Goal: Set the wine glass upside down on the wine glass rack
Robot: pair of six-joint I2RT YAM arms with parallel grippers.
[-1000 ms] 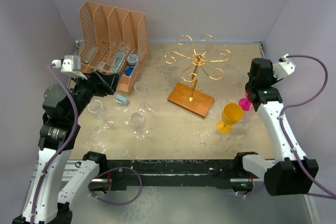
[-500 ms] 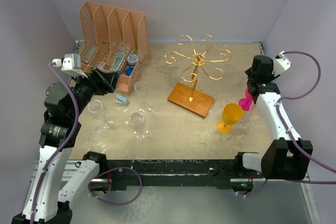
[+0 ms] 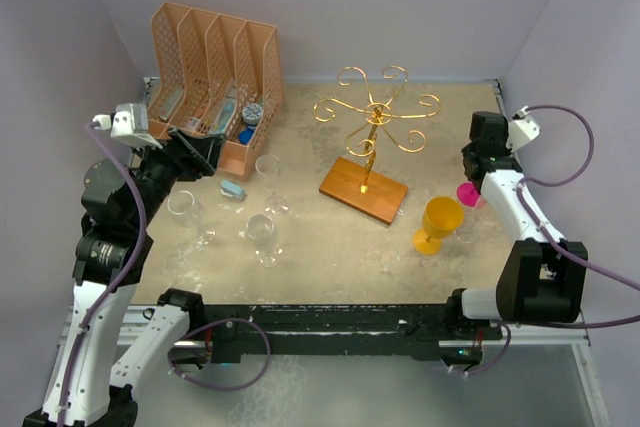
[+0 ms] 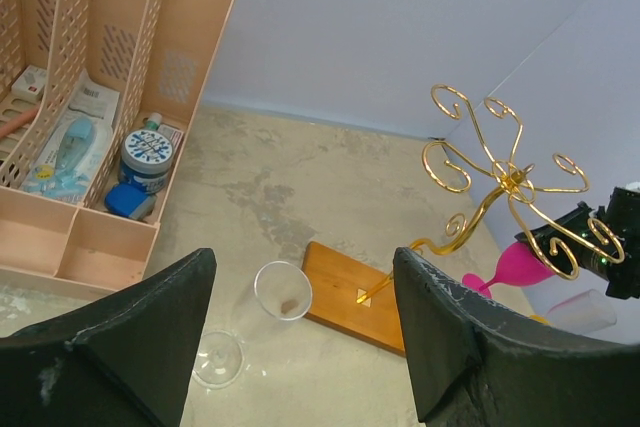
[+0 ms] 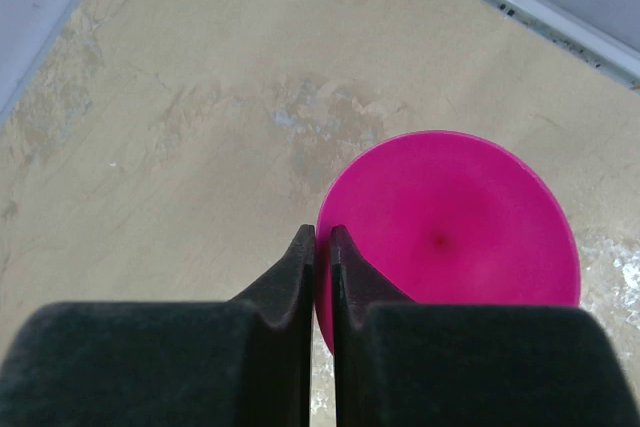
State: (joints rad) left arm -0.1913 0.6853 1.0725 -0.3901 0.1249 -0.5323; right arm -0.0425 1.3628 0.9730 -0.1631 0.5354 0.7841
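At table's right edge, 3 o'clock from wine glass rack [image 3: 372,137]: right gripper [image 5: 322,239] pinching rim of pink wine glass [image 5: 450,227], thin wall caught between nearly closed fingers. Glass well apart from rack. Standing or lifted: cannot tell. Yellow wine glass [image 3: 438,221] near, at 8 o'clock from pink one. Rack upright on wooden base, mid-table. Left gripper [image 4: 302,272] spread wide, gripping nothing, raised beside orange file organizer [image 3: 215,52], which sits at 10 o'clock from rack. Clear glasses [image 3: 268,172] stand at 8–9 o'clock from rack.

The right hand [image 5: 322,239], now gripping the pink wine glass [image 5: 450,227], has moved down.
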